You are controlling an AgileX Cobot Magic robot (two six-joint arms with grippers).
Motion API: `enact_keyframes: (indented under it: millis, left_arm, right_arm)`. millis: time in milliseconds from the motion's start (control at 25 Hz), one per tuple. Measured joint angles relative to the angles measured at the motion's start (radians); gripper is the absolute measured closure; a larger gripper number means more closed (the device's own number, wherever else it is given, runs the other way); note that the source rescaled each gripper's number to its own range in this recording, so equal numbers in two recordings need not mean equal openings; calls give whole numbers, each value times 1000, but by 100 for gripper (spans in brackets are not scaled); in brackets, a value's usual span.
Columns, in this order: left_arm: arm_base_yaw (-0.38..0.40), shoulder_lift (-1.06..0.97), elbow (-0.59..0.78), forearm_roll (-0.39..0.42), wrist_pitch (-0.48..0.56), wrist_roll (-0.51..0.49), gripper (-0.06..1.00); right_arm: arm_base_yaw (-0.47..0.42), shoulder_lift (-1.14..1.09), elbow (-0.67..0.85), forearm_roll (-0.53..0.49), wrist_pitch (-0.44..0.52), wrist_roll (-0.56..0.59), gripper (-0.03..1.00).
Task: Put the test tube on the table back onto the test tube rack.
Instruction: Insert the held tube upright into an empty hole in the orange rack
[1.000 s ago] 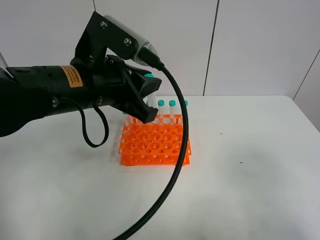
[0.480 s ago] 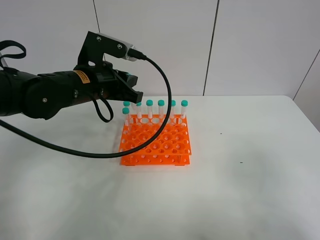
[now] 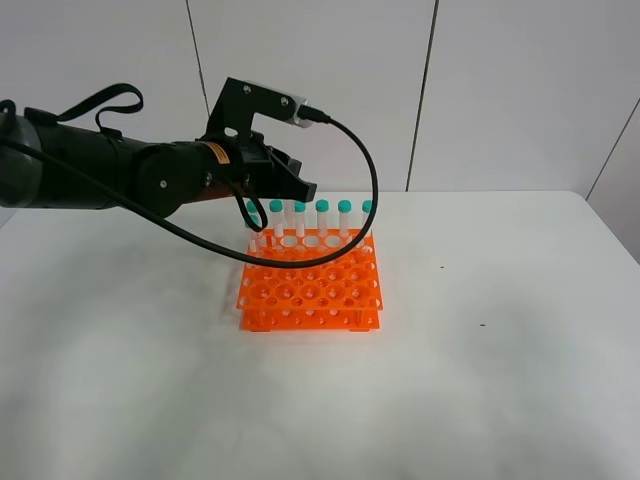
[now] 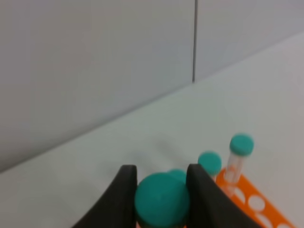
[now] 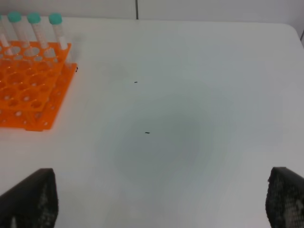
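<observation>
Left end effector (image 4: 162,187) was clamped on the test tube (image 4: 161,204) at its teal cap, above the rear left corner of the test tube rack (image 3: 310,290). Tube axis judged vertical, tip toward the rack; lower end hidden. Right end effector (image 5: 156,199) stood spread and empty over worktop (image 3: 500,360), well apart from the rack. Left arm was nearer.

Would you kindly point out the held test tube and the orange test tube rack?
test tube (image 4: 161,199): left wrist view, on its teal cap.
test tube rack (image 3: 310,285): exterior high view, on its top grid.
</observation>
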Motion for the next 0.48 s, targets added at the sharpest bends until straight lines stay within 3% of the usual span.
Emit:
enact_keyframes:
  millis: [480]
  left_arm:
    - [51,67,0,0,-44,20,93]
  right_arm:
    - [0,0,0,1,0,0,-3]
